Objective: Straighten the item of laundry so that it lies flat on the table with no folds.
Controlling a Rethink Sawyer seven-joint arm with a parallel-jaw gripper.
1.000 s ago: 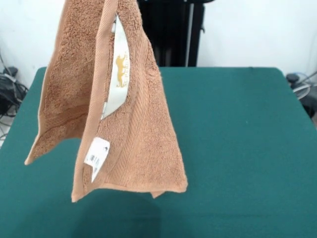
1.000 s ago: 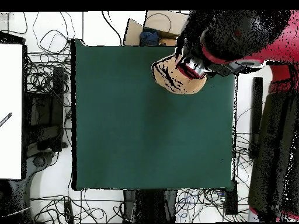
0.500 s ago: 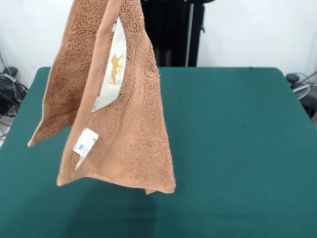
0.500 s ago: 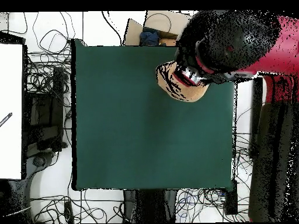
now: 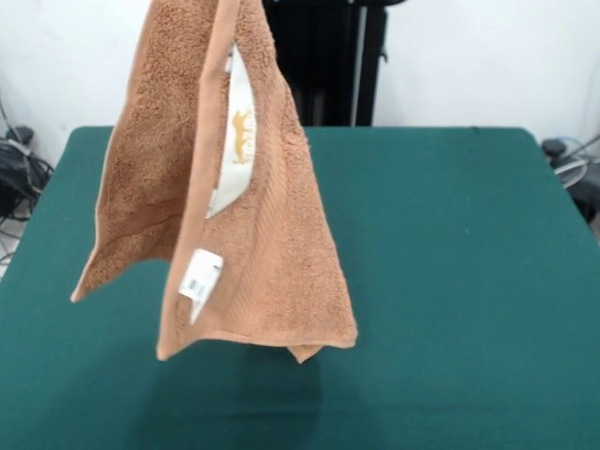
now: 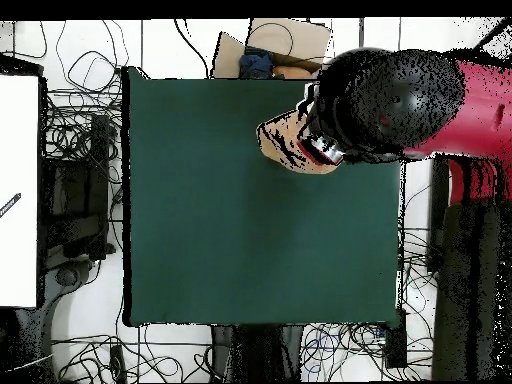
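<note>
The item of laundry (image 5: 244, 216), an orange-tan terry towel, hangs in the air over the left part of the green table (image 5: 450, 281). It is folded lengthwise, with white tags showing along one edge. Its lower corners dangle just above the felt, and its top runs out of the front view. From overhead only a small patch of towel (image 6: 285, 145) shows beside the red and black arm. My gripper (image 6: 322, 148) is mostly covered by the arm's head there and is shut on the towel's top.
A cardboard box (image 6: 270, 45) sits beyond the table's top edge in the overhead view. Tangled cables (image 6: 80, 130) surround the table, and a white board (image 6: 18, 190) lies at the left. The black pedestal (image 5: 323, 66) stands behind the towel.
The hanging towel swung left and up half a second ago, and has now swung back right and lower. Overhead, the arm's head has shifted over the table's edge.
</note>
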